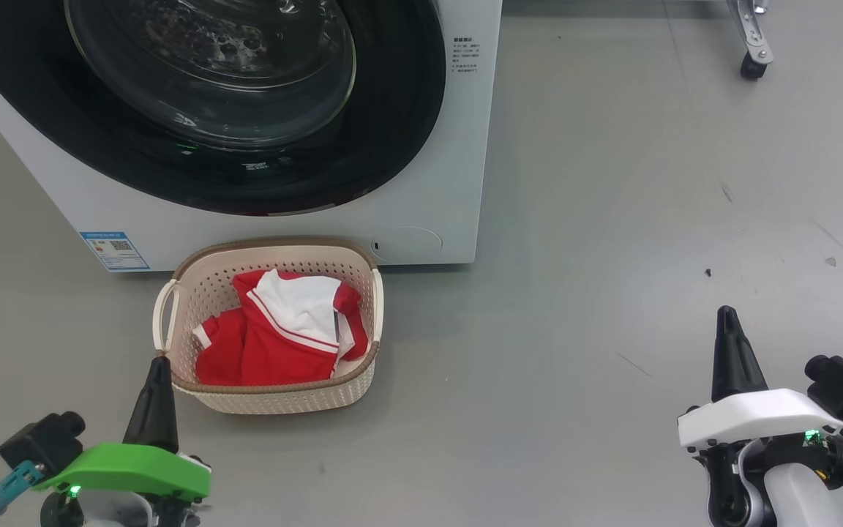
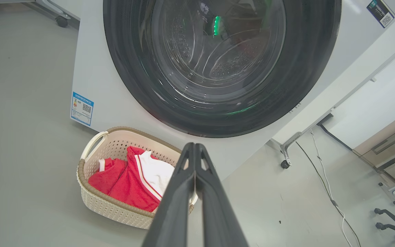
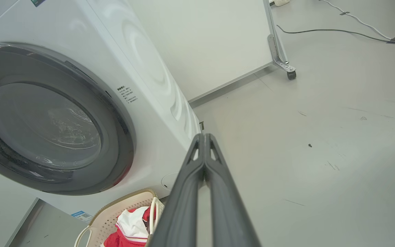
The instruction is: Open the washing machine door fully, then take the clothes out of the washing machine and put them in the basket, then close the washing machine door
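Nearest to you, the left end effector and the right end effector stood low at the front of the head view. Each had its two dark fingers pressed together with nothing between them. You had them well apart, the left near the basket's front left corner and the right out over bare floor. To my eye that read as a parked pose, clear of everything.

The basket sat on the floor just in front of the washing machine, below the washing machine door, a sensible spot for a short carry from the drum. In it lay the clothes: a red piece with a white cuff and a red one with a white panel and striped trim, bunched below the brown rim.

The door sat flush against the white front, and through its glass you could see the steel drum, with no garment that I could make out. I'd judge all three steps done.
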{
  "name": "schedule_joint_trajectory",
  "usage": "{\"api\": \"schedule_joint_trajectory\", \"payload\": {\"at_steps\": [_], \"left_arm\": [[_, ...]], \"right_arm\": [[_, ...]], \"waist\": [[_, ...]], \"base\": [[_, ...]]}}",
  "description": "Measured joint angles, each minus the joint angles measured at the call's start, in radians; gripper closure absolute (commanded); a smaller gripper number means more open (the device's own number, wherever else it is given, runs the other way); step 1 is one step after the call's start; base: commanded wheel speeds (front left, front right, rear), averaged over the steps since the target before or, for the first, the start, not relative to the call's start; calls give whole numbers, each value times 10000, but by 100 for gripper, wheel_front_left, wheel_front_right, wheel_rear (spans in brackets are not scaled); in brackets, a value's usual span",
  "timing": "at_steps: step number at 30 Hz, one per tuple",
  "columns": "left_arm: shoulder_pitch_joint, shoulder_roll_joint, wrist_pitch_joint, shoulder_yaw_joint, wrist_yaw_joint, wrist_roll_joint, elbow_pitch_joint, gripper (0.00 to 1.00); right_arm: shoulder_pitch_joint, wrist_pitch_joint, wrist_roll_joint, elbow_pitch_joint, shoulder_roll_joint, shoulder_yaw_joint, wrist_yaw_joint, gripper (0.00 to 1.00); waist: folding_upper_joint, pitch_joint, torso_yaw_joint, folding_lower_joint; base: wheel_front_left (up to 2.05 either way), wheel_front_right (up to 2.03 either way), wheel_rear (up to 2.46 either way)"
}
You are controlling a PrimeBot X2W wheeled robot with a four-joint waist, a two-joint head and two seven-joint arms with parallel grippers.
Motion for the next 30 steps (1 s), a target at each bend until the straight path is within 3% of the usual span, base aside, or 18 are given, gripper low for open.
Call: {"api": "schedule_joint_trajectory", "payload": {"at_steps": [30], "left_arm": [[6, -33, 1058, 593, 0, -3463, -165, 100]], "right_arm": [[-3, 1020, 4353, 270, -272, -560, 314, 100]], "waist": [[0, -359, 82, 0]], "base": [[0, 0, 0]]}}
